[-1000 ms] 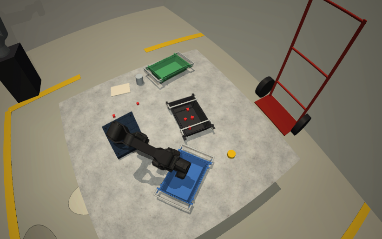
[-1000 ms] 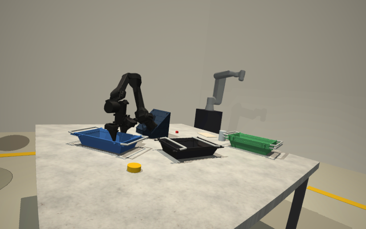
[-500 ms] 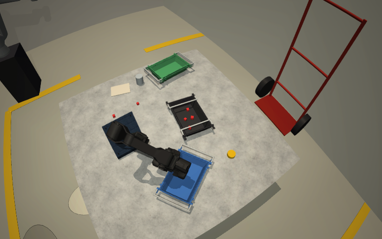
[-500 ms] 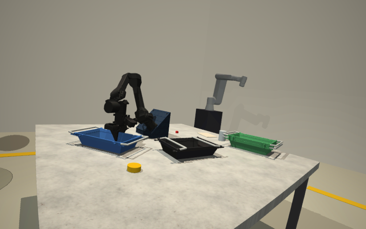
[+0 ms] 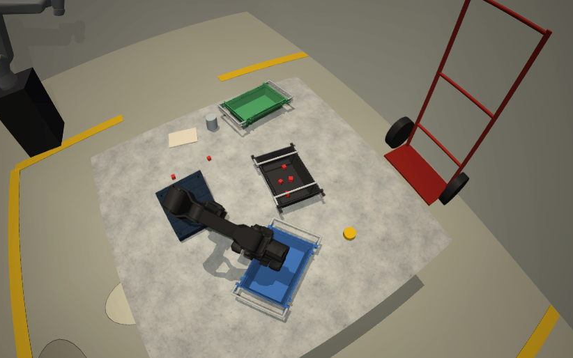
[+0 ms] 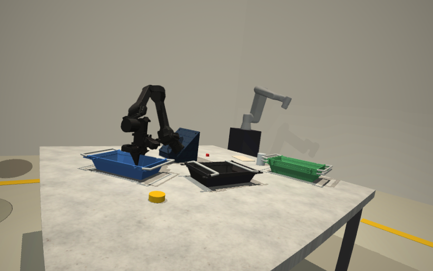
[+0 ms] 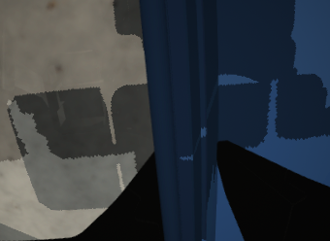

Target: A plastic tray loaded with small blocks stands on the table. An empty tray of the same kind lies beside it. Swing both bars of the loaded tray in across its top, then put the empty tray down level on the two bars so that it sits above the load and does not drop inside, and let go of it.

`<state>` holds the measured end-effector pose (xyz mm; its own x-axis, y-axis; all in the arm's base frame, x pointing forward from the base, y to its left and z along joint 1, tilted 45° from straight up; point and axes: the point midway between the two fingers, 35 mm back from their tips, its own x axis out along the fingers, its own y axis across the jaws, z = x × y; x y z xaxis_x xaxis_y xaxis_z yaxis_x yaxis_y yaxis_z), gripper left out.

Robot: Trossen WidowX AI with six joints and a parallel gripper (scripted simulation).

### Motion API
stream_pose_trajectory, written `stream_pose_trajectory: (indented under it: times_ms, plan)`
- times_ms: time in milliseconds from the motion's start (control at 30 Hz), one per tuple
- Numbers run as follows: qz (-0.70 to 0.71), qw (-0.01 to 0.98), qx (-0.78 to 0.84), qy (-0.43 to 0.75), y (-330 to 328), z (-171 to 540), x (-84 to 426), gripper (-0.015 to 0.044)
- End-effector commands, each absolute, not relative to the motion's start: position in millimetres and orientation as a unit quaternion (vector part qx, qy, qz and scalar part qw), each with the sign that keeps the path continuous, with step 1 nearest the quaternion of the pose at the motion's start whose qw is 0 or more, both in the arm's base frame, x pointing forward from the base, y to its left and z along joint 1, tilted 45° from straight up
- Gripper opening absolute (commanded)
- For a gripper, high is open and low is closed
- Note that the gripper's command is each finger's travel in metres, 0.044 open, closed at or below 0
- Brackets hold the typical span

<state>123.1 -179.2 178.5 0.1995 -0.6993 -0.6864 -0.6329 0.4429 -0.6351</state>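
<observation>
The black tray (image 5: 302, 171) (image 6: 225, 182) holds several small red blocks (image 5: 290, 178). One wire bar (image 5: 277, 157) crosses its top near the far end, another wire bar (image 5: 295, 190) near the end facing the blue tray. The empty blue tray (image 5: 302, 273) (image 6: 117, 168) stands beside it on the table, its bars swung outward over its ends. My gripper (image 6: 138, 158) (image 7: 192, 154) is shut on the long wall of the blue tray, on the side towards my base, one finger inside and one outside. In the top view the arm hides the fingers.
A green tray (image 5: 258, 104) (image 6: 295, 170) stands at the far side. Also on the table are a yellow disc (image 5: 349, 233) (image 6: 156, 196), a grey cylinder (image 5: 211, 122), a beige card (image 5: 182, 137), a dark blue wedge under my base and two loose red blocks.
</observation>
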Motion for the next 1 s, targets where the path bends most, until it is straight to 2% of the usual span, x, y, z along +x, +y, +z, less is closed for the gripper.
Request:
stream_pose_trajectory:
  times_ms: [0,333,967]
  plan:
    - [-0.024,0.566,-0.527,0.633,-178.5,177.1,122.7,0.0068]
    - [-0.023,0.568,-0.526,0.633,-174.6,180.0,123.0,0.0001]
    - [-0.019,0.571,-0.520,0.635,-134.0,217.3,114.6,0.0000]
